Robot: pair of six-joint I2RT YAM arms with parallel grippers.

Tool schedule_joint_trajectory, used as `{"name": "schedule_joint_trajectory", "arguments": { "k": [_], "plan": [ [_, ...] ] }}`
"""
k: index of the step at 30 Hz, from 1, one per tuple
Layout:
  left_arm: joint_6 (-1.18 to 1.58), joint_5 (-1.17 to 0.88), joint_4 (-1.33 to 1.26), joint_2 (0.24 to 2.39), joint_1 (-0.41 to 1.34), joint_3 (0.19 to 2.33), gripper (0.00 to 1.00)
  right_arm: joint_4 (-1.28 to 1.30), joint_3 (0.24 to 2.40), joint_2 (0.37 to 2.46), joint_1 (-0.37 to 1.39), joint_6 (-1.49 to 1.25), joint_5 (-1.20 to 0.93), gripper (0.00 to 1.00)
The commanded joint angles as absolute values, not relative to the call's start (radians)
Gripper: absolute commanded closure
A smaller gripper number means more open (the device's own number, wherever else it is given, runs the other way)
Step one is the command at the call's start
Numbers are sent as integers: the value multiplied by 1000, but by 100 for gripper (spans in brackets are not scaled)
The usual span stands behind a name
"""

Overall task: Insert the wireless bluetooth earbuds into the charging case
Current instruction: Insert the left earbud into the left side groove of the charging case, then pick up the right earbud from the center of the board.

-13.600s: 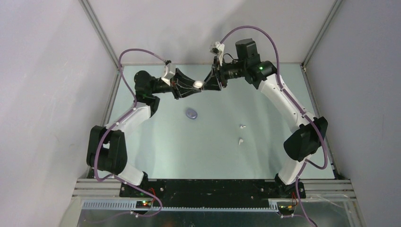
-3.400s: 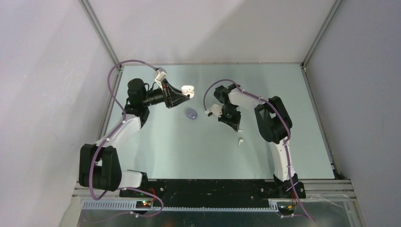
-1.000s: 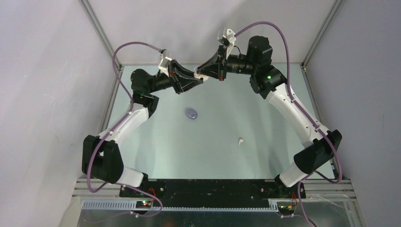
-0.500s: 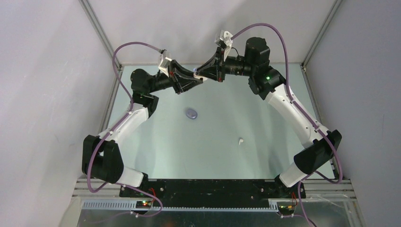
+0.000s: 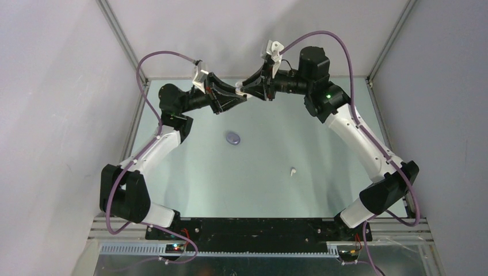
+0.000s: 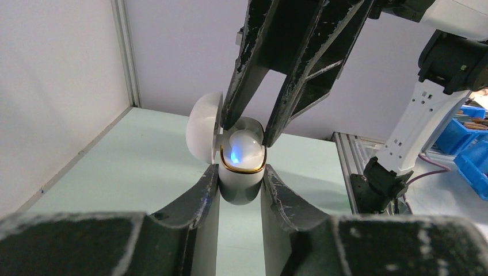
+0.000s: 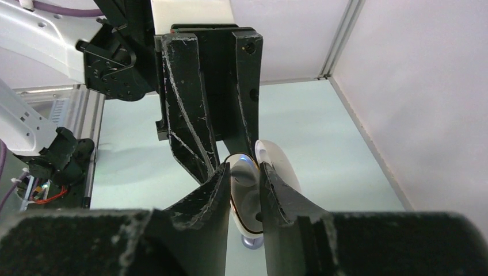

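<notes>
My left gripper [image 6: 240,171] is shut on the white charging case [image 6: 241,183], held in the air over the back of the table with its lid [image 6: 204,126] swung open. A white earbud [image 6: 244,144] sits in the case's gold-rimmed opening beside a blue glow. My right gripper [image 6: 248,131] comes in level from the right; its jaws stand slightly apart, one tip on each side of that earbud. In the right wrist view the right gripper [image 7: 244,168] frames the case's inside [image 7: 247,201]. From the top view both grippers [image 5: 241,92] meet tip to tip.
A purple case [image 5: 233,138] lies shut on the green table [image 5: 322,190] below the grippers. One loose white earbud [image 5: 293,171] lies nearer the front, right of centre. Grey walls close in on three sides.
The right jaws are just opening around the white earbud, which now rests in the case. Both arms have risen; the left keeps its grip on the case.
</notes>
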State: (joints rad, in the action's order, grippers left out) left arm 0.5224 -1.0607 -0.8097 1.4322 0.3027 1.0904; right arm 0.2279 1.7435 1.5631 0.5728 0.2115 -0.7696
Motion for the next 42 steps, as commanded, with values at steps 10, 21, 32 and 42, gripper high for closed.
{"name": "schedule_joint_trajectory", "arguments": {
  "k": [10, 21, 32, 42],
  "plan": [
    [502, -1071, -848, 1388, 304, 1109, 100, 109, 1728, 1451, 559, 213, -899, 67],
    [450, -1024, -758, 1365, 256, 1063, 100, 540, 1445, 1224, 383, 497, -884, 67],
    [382, -1039, -625, 1305, 214, 1034, 100, 1048, 1145, 1395, 274, 1141, -688, 75],
    [261, -1011, -408, 1270, 212, 1046, 100, 889, 1199, 1634, 429, 616, -322, 78]
  ]
}}
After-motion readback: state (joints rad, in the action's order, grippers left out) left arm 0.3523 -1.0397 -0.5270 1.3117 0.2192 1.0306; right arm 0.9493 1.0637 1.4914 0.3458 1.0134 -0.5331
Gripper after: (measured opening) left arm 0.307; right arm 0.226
